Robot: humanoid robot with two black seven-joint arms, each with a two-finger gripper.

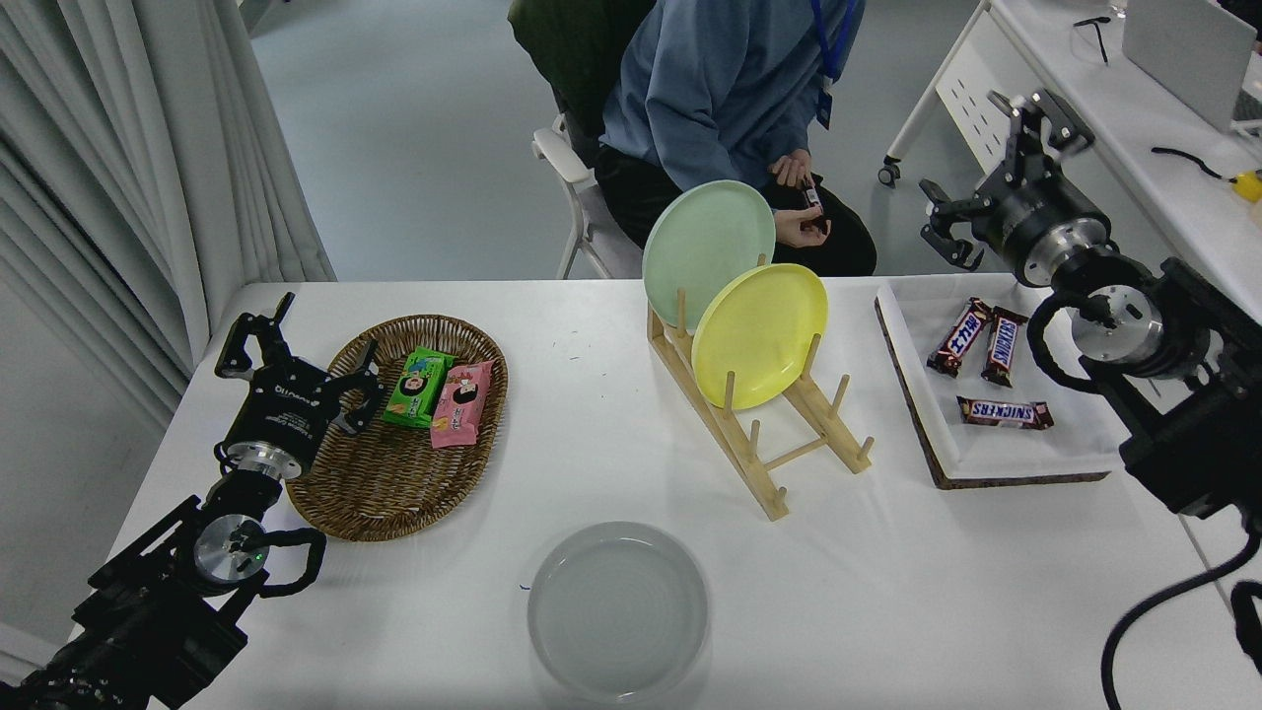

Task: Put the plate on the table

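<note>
Nearest the camera, the plate [618, 611] lies flat, rim up, on the tabletop [887, 592], close to the near edge and well apart from everything else. No tool touches it, so by the look of things the placing is done.

Behind it, toward the right, stands a wooden rack [764, 434] whose pegs hold a yellow plate [759, 335] and, behind that, a mint green plate [708, 242], both leaning on edge. The front slots are bare, which suggests the grey one came from there.

At the lower left, the left tool [296, 360] is parked over the rim of a wicker basket [394, 473] that holds a green snack pack [418, 387] and a pink snack pack [461, 402]; its fingers are spread and carry nothing.

At the right, the right tool [971, 212] hangs raised over the tabletop, released and empty, well away from the plate. Below its arm, a white tray [1035, 454] holds three chocolate bars [1004, 412].

At the far side a person [730, 99] sits, hands in lap, clear of the work.
</note>
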